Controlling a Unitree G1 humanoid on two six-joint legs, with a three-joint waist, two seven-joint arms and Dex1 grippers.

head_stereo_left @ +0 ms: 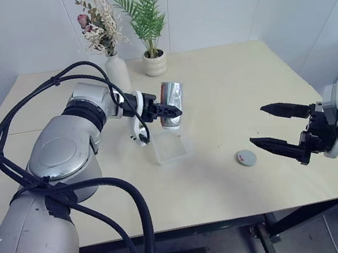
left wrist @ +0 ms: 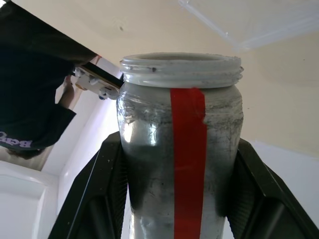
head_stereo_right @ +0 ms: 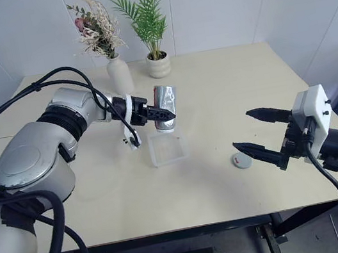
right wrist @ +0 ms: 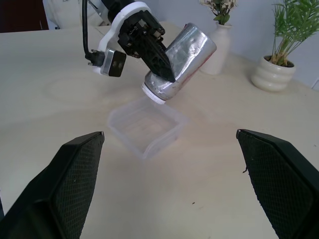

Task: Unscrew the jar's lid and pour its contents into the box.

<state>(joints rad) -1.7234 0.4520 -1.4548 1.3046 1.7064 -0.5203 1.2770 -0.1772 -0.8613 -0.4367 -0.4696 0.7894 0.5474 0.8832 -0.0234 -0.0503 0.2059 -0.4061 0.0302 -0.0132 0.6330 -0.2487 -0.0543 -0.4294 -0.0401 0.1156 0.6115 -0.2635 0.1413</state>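
My left gripper is shut on the jar, a silvery jar with a red stripe. It holds the jar tipped over in the air, with the open threaded mouth pointing down at the box. The clear, shallow box rests on the table right under the jar. The grey lid lies flat on the table to the right of the box. Just right of the lid, my right gripper hovers open with nothing in it. The contents are hidden from view.
A white vase of dried flowers and a potted green plant stand at the table's far edge, behind the jar. A person in dark clothing shows in the left wrist view. The pale tabletop spreads to the right.
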